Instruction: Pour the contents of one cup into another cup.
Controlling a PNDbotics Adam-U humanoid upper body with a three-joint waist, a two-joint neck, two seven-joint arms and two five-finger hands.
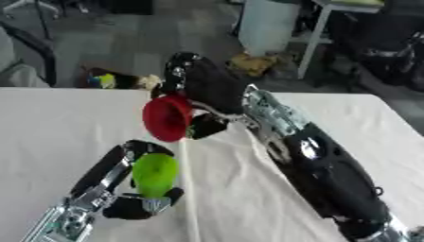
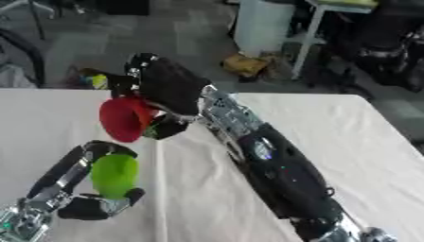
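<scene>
**Red cup tipped above green cup over white tabletop**

A white-clothed tabletop fills the scene, with a cluttered floor beyond its far edge. The robot's right arm reaches diagonally across it, its right hand wrapped around a red cup held in the air and tilted on its side, mouth facing left and toward the camera. Just below and to the left, the left hand curls its fingers around a green cup, held roughly upright near the tabletop. The two cups sit close together but apart.
</scene>
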